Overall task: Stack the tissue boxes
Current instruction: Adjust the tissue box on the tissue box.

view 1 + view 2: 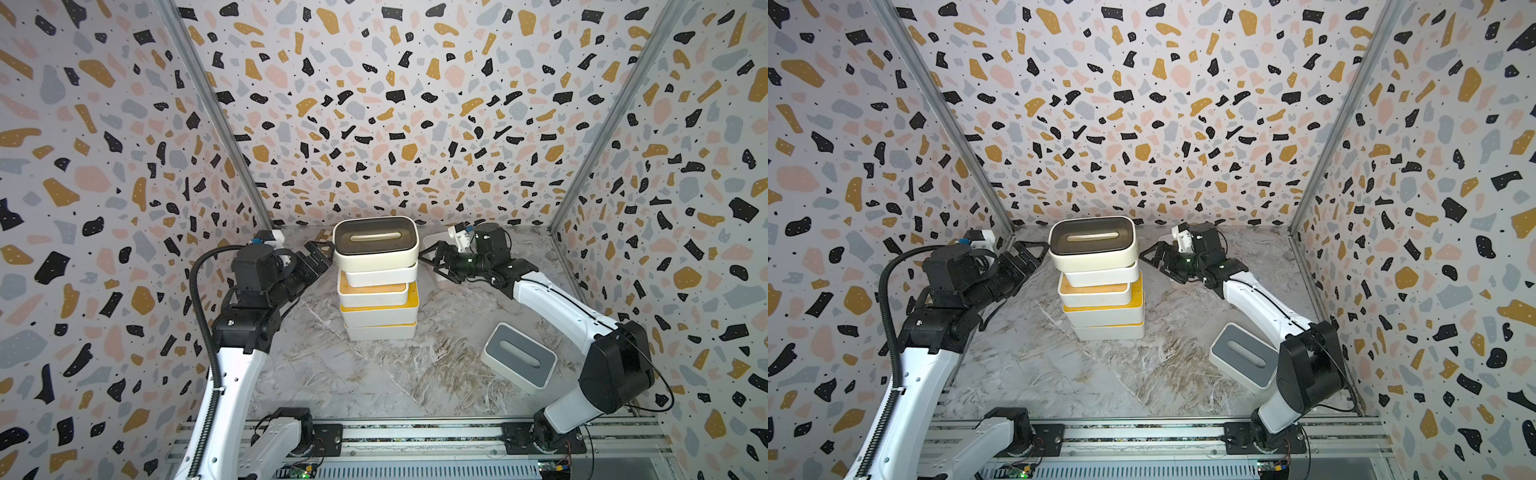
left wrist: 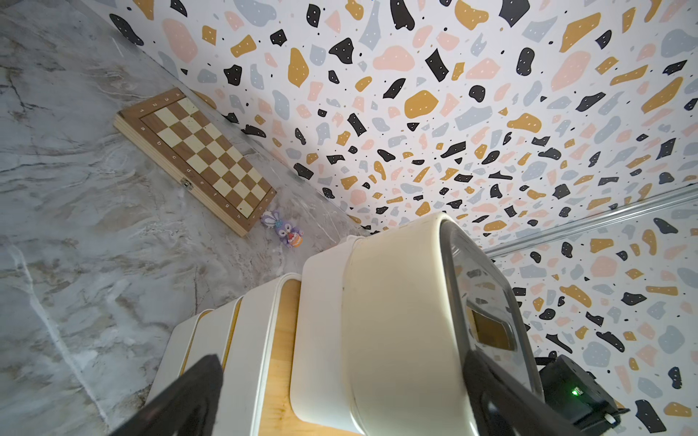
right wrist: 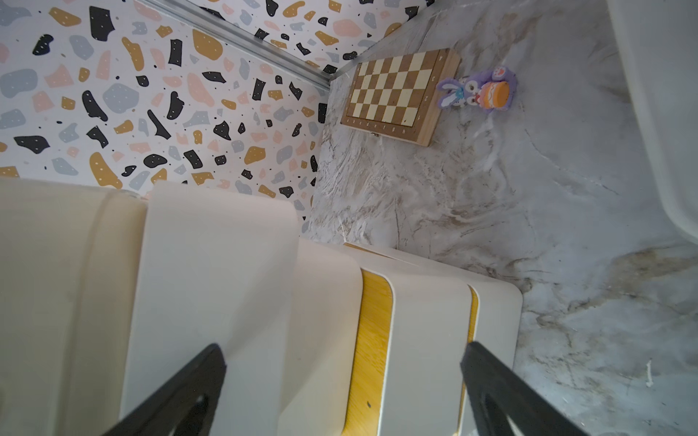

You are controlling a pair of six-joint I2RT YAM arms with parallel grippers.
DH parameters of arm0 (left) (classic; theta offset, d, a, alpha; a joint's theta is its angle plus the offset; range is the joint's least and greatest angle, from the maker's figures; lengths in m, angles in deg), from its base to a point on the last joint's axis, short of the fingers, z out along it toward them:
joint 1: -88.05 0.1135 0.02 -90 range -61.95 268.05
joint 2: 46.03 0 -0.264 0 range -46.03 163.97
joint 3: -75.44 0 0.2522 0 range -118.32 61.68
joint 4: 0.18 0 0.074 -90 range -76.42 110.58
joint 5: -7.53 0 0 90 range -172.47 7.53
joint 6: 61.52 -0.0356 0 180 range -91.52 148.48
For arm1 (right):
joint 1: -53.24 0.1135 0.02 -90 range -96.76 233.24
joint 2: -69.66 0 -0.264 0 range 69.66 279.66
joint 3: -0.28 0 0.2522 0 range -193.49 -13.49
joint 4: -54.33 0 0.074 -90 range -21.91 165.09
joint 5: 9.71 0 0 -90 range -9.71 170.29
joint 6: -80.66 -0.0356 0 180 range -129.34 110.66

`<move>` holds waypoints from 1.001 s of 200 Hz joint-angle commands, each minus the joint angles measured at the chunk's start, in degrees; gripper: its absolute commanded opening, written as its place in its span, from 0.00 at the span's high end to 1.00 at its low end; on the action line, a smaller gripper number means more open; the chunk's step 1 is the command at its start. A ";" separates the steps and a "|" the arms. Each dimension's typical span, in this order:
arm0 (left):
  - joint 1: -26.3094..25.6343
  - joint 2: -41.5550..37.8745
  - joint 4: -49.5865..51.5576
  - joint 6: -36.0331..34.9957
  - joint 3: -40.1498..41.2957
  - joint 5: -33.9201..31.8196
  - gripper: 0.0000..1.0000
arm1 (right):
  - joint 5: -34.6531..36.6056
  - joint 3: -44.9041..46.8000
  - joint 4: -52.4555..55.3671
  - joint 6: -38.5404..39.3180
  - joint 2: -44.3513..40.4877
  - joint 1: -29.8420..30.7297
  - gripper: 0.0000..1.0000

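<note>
Between our left gripper [image 1: 322,254] and right gripper [image 1: 430,259], both spread wide and empty, stands the tissue box stack [image 1: 376,299]. Dark lid [image 1: 375,245] on top, layers a bit crooked.

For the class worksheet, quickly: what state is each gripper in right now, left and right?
Left gripper: open, holding nothing, beside the stack of tissue boxes.
Right gripper: open, holding nothing.

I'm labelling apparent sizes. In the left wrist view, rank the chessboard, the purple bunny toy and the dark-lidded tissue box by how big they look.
1. dark-lidded tissue box: looks largest, but it is closest to the camera, so its real lead is unsure.
2. chessboard
3. purple bunny toy: clearly smallest.
</note>
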 commanded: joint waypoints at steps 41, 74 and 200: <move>0.35 1.22 -3.61 1.60 -3.78 6.00 0.00 | -0.18 -2.44 0.24 0.92 -2.85 1.75 0.00; 0.78 0.38 0.30 -1.21 -6.87 4.04 0.00 | -0.28 -2.27 0.49 1.02 -2.52 2.09 0.00; 1.04 -4.10 6.93 -4.10 -6.32 2.36 0.00 | 3.28 -0.64 3.10 1.87 -7.17 3.20 0.01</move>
